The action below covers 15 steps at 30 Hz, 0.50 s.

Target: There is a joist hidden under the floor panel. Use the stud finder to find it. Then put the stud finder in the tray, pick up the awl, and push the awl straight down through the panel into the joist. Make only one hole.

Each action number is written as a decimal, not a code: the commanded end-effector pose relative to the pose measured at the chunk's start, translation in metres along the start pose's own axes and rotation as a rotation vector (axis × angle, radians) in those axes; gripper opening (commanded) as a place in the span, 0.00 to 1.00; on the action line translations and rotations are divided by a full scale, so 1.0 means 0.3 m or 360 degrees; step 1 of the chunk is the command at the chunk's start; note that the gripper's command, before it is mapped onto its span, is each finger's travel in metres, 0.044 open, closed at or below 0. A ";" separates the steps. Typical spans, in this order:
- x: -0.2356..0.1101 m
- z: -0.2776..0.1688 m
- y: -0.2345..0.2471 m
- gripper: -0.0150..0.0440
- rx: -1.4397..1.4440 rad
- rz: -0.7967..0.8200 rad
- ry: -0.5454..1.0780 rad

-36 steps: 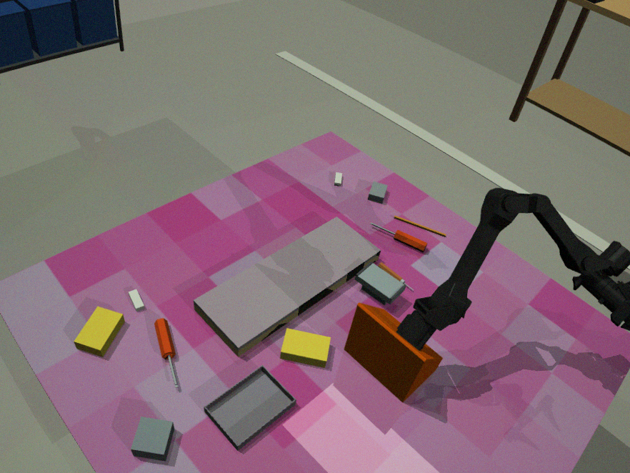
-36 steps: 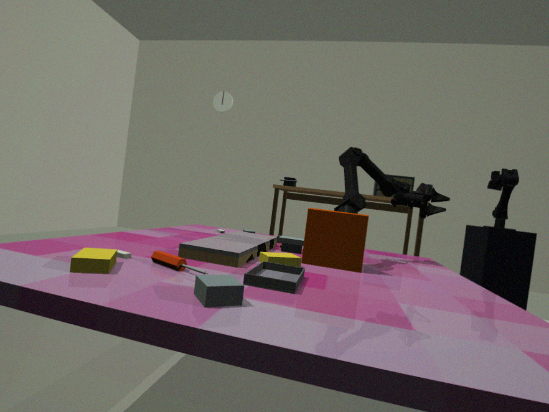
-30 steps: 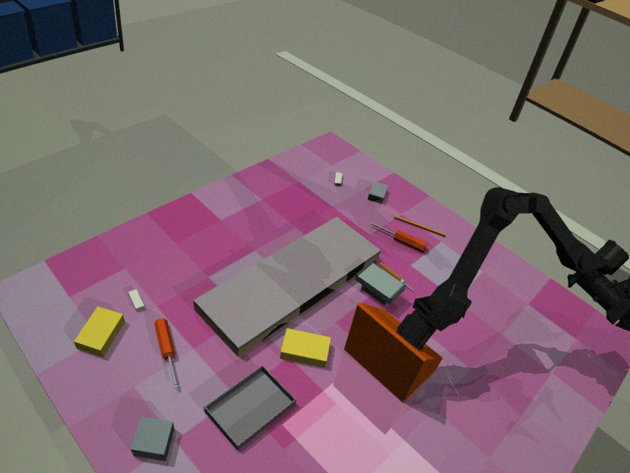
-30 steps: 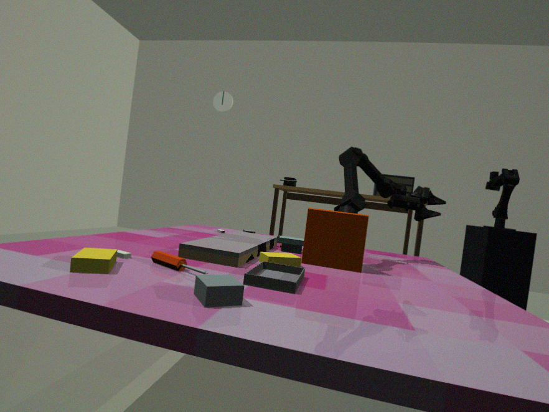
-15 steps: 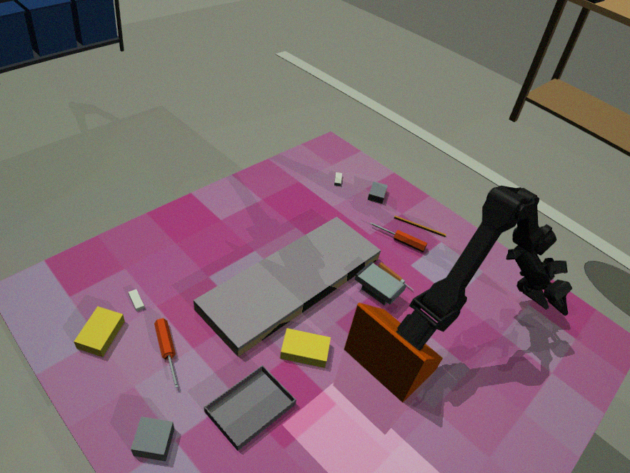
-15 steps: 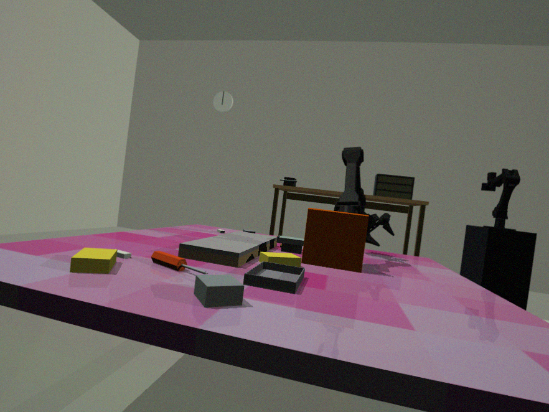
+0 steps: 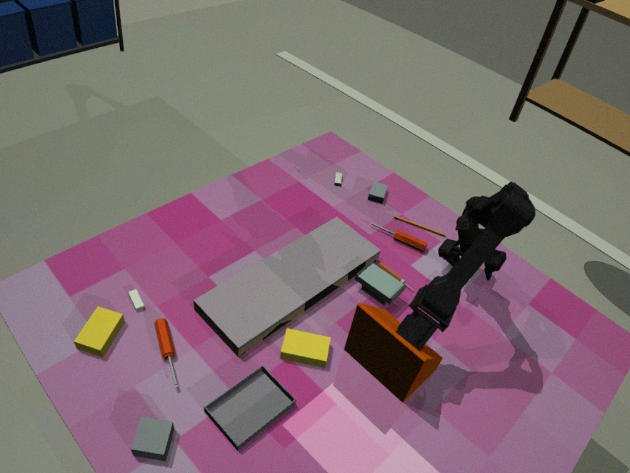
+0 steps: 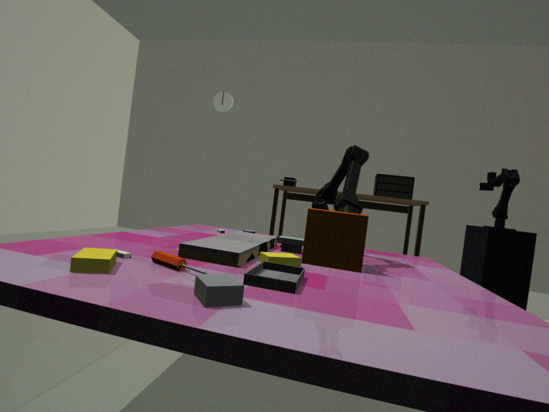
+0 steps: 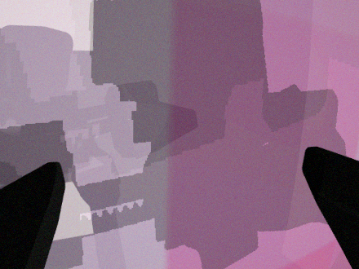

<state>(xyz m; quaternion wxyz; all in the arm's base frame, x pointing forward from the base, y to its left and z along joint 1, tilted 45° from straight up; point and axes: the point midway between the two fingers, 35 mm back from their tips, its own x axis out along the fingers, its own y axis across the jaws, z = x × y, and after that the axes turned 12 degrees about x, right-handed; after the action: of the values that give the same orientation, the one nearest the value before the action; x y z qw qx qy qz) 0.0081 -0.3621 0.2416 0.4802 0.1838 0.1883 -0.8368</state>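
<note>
1. Near the left corner of the pink bench (image 7: 76, 264) lie a yellow block (image 7: 98, 329) and a small white block (image 7: 136, 299).
2. Just right of them lies an orange-handled tool (image 7: 164, 336), its metal shaft pointing toward the near edge. A grey block (image 7: 152, 436) sits by that edge.
3. The tray (image 7: 219, 418) holds nothing and lies near the near edge, apart from the floor panel (image 7: 287, 282), which lies flat at mid-bench.
4. A second yellow block (image 7: 305, 346) lies between the tray and the panel. A grey-green box (image 7: 378, 282) sits just beside the panel's right end. Which of these is the stud finder I cannot tell.
5. Toward the far corner are a white chip (image 7: 338, 178), a small grey block (image 7: 377, 191), a second orange-handled tool (image 7: 409, 240) and a thin yellow stick (image 7: 419, 226).
6. The arm stands on an orange pedestal (image 7: 376, 356), folded back over itself. Its gripper (image 9: 179, 211) points down at the shadowed bench, fingers spread wide with nothing between them.
</note>
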 end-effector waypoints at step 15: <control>-0.428 -0.589 0.353 1.00 -0.1651 0.0613 0.0103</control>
<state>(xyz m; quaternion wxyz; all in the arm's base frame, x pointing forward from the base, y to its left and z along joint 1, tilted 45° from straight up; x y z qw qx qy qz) 0.1785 -0.2489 0.1489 0.6468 0.0152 0.5149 -0.5623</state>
